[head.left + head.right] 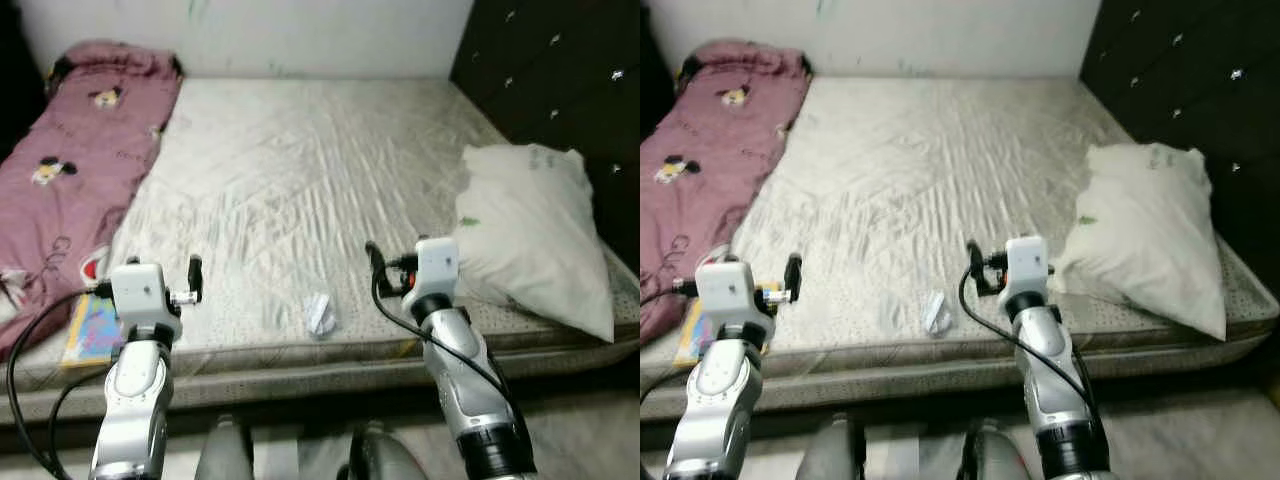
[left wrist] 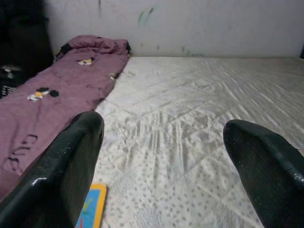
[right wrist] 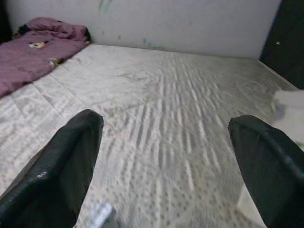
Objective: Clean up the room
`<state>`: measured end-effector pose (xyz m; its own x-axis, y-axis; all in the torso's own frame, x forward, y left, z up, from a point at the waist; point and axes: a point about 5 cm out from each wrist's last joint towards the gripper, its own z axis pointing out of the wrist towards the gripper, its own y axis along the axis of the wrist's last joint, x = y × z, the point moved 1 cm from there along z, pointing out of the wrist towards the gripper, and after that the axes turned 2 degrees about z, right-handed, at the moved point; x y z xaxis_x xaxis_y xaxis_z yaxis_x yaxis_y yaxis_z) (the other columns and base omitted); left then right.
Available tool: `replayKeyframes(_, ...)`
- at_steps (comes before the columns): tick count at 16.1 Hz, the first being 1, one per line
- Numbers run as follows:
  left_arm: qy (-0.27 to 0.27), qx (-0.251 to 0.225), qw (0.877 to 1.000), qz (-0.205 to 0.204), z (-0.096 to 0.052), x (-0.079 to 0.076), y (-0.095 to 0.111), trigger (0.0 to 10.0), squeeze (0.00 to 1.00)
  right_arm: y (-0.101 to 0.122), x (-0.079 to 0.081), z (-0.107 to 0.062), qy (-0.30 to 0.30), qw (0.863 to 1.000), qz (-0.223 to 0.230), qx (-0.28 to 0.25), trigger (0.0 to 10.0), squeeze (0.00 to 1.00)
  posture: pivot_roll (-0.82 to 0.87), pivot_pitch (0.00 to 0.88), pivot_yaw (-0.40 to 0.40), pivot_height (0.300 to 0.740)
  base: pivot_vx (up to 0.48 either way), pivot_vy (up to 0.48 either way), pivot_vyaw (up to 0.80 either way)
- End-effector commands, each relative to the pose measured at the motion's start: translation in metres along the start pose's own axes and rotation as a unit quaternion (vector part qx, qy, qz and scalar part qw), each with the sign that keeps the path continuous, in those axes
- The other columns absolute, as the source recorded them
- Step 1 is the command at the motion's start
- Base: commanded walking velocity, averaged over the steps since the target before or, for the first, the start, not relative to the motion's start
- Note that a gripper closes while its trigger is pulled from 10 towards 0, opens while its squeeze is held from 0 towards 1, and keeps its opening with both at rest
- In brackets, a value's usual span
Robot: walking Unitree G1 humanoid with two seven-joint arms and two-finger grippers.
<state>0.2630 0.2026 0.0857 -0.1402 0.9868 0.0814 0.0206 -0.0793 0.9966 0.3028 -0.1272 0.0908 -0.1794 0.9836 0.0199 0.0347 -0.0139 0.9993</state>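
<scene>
nearby, pillow (image 1: 530,235) right, pink blanket (image 1: 70,170) left, wrapper (image 1: 320,313) between grippers

left pincer (image 2: 164,156): two black fingers (image 2: 61,175) spread wide apart, empty, lower corners of frame. bed (image 2: 199,109): pale quilted mattress, centre to right. maroon cartoon-print blanket (image 2: 57,99): bunched along left side. colourful book (image 2: 90,209): bottom left, flat on mattress. white wall (image 2: 190,23): across top.

Bare mattress (image 1: 300,180) carries a pink quilt (image 1: 70,170), pillow (image 1: 530,230), book (image 1: 92,330) (near edge), crumpled wrapper (image 1: 320,315)
</scene>
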Motion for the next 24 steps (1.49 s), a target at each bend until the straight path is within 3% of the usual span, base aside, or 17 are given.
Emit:
replayKeyframes(1, 0.004, 0.002, 1.0, 0.002, 0.001, 0.001, 0.0, 10.0, 0.0, 0.001, -0.001, 0.0, 0.0, 1.0, -0.003, 0.001, 10.0, 0.0, 0.06, 0.0, -0.035, 0.61, 0.0, 0.0, 0.0)
replayKeyframes(10, 0.015, 0.004, 1.0, 0.003, 0.001, 0.003, -0.001, 10.0, 0.0, -0.001, 0.001, 0.001, 0.011, 1.0, -0.007, 0.006, 10.0, 0.0, 0.06, 0.0, -0.037, 0.61, 0.0, 0.0, 0.0)
replayKeyframes(13, 0.017, 0.006, 1.0, 0.001, 0.0, 0.004, -0.002, 10.0, 0.0, -0.001, 0.004, 0.0, 0.02, 1.0, -0.009, 0.003, 10.0, 0.0, 0.06, 0.0, -0.039, 0.575, 0.0, 0.0, 0.0)
replayKeyframes(24, 0.016, 0.003, 1.0, 0.002, 0.006, 0.004, -0.001, 10.0, 0.0, 0.0, 0.009, 0.005, 0.03, 0.999, -0.018, 0.002, 10.0, 0.0, 0.07, 0.0, -0.037, 0.575, 0.0, 0.0, 0.0)
